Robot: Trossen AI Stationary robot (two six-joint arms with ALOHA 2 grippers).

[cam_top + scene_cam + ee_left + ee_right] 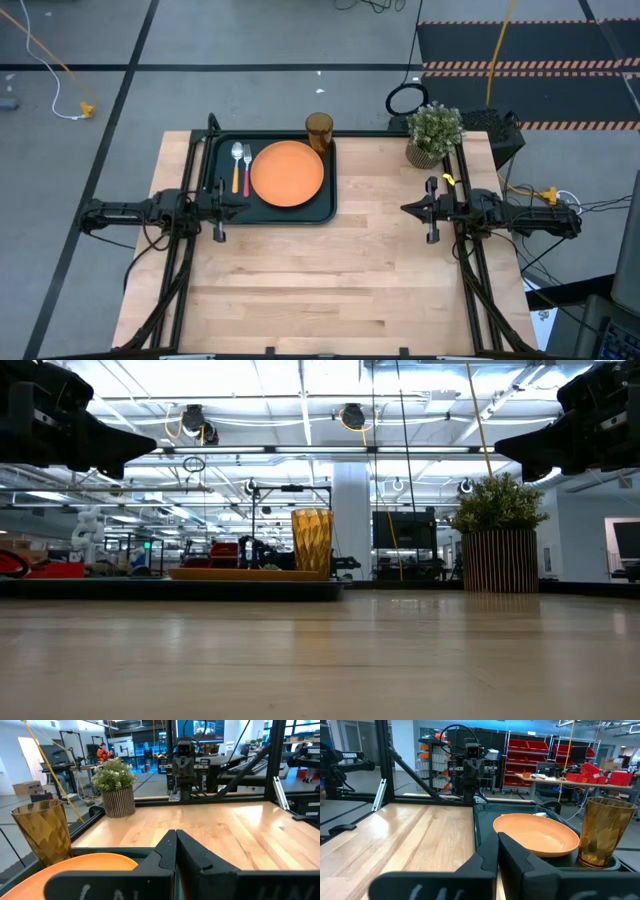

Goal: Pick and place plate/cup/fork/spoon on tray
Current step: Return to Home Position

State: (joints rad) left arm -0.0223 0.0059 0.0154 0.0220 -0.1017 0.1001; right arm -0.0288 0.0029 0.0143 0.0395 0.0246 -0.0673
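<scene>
Cutlery, plate and cup all sit on the tray (210, 175) already, at the far left part of the table. The plate (287, 173) lies flat in the middle of it, the fork (246, 166) and spoon (237, 165) side by side just to its left, handles pointing toward the near edge, and the cup (319, 130) stands upright at the tray's far right corner.

The left gripper (238, 199) hovers over the tray's near left corner, fingers pressed together and holding nothing; the cutlery lies just beyond its tips. The right gripper (404, 209) hangs well apart over bare wood, also closed and empty, pointing across toward the tray.

To my eye nothing is left to carry; if anything needed nudging, the left arm is plainly the nearer one.
</scene>
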